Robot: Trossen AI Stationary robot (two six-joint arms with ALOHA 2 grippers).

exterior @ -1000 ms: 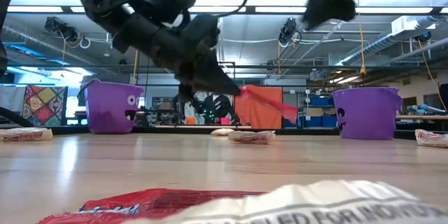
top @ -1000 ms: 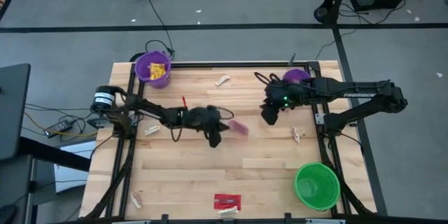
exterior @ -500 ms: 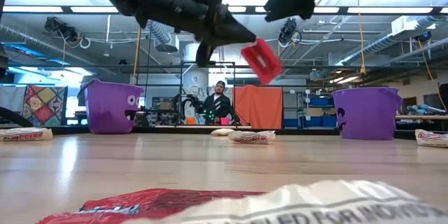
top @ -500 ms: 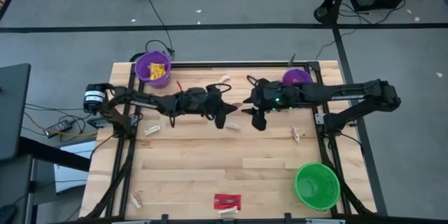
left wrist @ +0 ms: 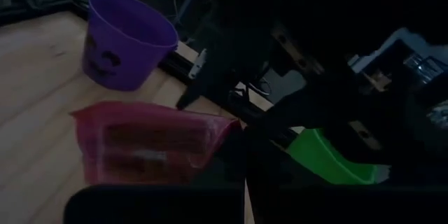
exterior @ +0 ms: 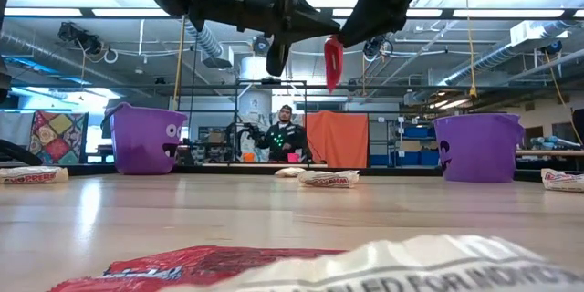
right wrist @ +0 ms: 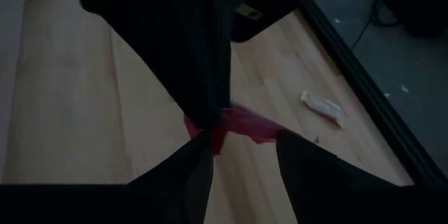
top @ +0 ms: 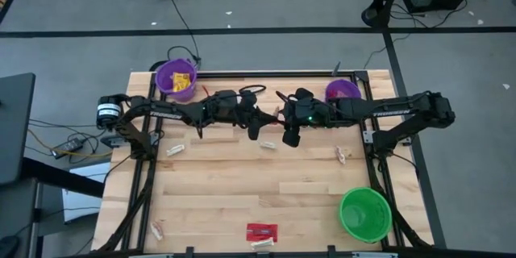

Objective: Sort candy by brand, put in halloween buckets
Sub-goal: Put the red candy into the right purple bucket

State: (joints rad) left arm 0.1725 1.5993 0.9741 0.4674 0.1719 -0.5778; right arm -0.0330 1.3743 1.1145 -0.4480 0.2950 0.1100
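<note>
A pink-red wrapped candy [exterior: 333,62] hangs in the air over the middle of the table, near its far edge. My left gripper [exterior: 319,29] is shut on it, reaching in from the table's left. My right gripper [right wrist: 238,147] stands open just to the right, its fingers at the candy's [right wrist: 241,124] upper end; whether they touch it I cannot tell. Two purple buckets [top: 176,79] [top: 341,89] stand at the far edge, the left one with yellow candy inside. A green bucket [top: 364,214] stands near right. My left gripper pinches the candy's upper end [exterior: 332,46] between its two fingers, which come in nearly level from the table's left. The wrapper [left wrist: 147,143] hangs down below the fingertips, edge-on to the low view and lifted clear of the table.
A red candy [top: 261,230] lies near the front edge. Small cream pieces lie at the left [top: 175,150], the far middle [top: 256,92], the right [top: 342,155] and the near left corner [top: 157,229]. A person stands in the room beyond the table [exterior: 287,132].
My left gripper has risen and gone toward the far edge with the candy, rolling as it went; the candy has swung from slanting out sideways to hanging straight down. My right gripper has gone toward the table's left and a little down, up to the candy.
</note>
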